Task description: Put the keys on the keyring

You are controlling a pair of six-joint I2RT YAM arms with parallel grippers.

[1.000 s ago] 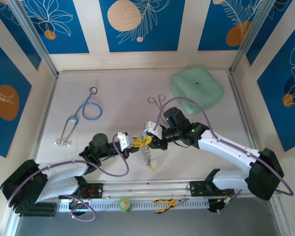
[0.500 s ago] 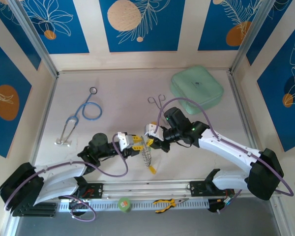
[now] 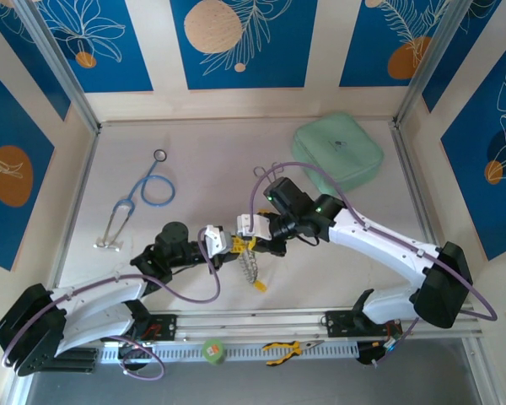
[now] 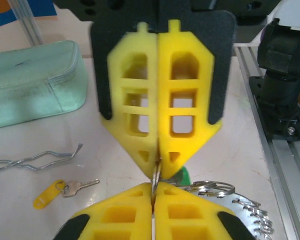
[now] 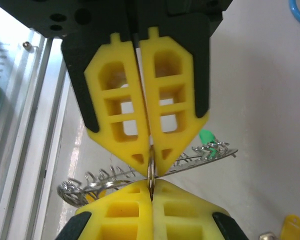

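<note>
Two grippers meet in your top view: left gripper (image 3: 228, 245) and right gripper (image 3: 255, 242) both clamp tight on the keyring (image 3: 251, 265), mid-table. Left wrist: yellow key (image 4: 65, 188) lies loose on the table (image 4: 110, 162). Right wrist: green key (image 5: 206, 136) beside the ring's rim.

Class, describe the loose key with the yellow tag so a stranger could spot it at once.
Find the pale green pouch at far right, then come forward to the silvery keyring in the middle. Just behind it lies the key: small, lying alone, with a bright yellow tag.
</note>
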